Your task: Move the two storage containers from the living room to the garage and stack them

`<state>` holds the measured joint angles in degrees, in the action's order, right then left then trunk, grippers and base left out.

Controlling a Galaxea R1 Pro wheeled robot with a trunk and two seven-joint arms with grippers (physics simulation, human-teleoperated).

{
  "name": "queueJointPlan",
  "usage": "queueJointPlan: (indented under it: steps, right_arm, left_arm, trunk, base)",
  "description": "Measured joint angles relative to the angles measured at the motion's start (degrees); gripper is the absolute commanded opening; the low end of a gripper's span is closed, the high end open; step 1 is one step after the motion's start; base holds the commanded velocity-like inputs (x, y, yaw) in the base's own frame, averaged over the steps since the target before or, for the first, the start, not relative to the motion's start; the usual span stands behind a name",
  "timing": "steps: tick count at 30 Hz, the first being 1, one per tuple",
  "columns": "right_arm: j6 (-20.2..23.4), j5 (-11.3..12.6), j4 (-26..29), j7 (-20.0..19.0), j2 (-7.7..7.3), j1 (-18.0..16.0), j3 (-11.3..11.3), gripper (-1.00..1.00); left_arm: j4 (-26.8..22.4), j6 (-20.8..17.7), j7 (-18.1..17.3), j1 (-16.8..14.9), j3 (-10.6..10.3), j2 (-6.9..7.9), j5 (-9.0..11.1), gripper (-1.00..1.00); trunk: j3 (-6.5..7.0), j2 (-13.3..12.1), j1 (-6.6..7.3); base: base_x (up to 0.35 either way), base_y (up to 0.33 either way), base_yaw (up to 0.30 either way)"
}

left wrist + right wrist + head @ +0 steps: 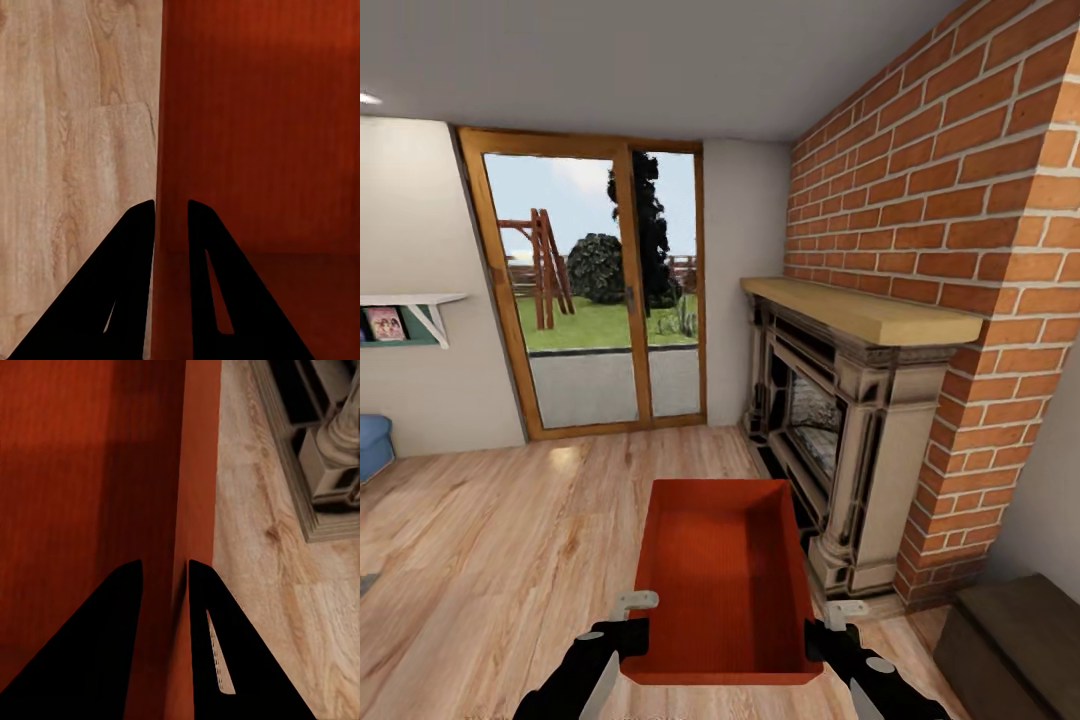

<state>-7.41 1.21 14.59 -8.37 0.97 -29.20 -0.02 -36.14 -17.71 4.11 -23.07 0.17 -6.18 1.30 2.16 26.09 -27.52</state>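
In the living room, near the fireplace [840, 420], left gripper [622, 625] and right gripper [828, 628] are each pinching a side wall of the storage container [725, 580], held above the wood floor [490, 540]; thin-wall grips risk slipping if either arm drifts.

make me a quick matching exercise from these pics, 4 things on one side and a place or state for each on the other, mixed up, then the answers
Things:
1. storage container
2. fireplace
3. glass door
4. wall shelf

Places or states:
A. on the far wall, garden behind it
B. held by both side walls, left gripper and right gripper each clamped over one
C. set in the brick wall on the right
D. on the left wall, above the blue sofa

Pairs: 1-B, 2-C, 3-A, 4-D
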Motion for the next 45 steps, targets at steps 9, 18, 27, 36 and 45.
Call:
queueJointPlan:
  steps: [9, 18, 27, 36, 45]
  right_arm:
    - [0.0, 0.0, 0.0, 0.0, 0.0, 0.0, -0.01, -1.0]
    - [-0.02, 0.0, -0.01, 0.0, -0.01, 0.0, -0.01, -1.0]
    - [-0.04, 0.0, -0.02, -0.01, -0.02, 0.0, -0.01, -1.0]
    - [-0.04, 0.0, -0.03, 0.0, 0.01, 0.0, -0.02, -1.0]
    - [-0.04, 0.0, -0.03, -0.01, 0.0, 0.0, -0.01, -1.0]
  left_arm:
    - [0.01, 0.02, 0.0, -0.01, -0.01, 0.0, 0.0, -1.0]
    - [0.0, 0.01, 0.01, 0.0, -0.02, -0.01, 0.01, -1.0]
    - [0.0, 0.01, 0.02, 0.0, -0.02, -0.02, 0.01, -1.0]
    - [0.0, 0.01, -0.01, 0.0, -0.01, 0.0, -0.01, -1.0]
    - [0.0, 0.01, 0.01, 0.0, -0.01, -0.01, 0.0, -1.0]
  trunk:
    - [0.0, 0.0, 0.0]
    - [0.0, 0.01, 0.0]
    - [0.0, 0.01, 0.0]
    - [0.0, 0.0, 0.0]
    - [0.0, 0.0, 0.0]
  base:
    - [0.0, 0.0, 0.152]
    - [0.0, 0.0, 0.189]
    - [0.0, 0.0, 0.295]
    - [0.0, 0.0, 0.3]
    - [0.0, 0.0, 0.3]
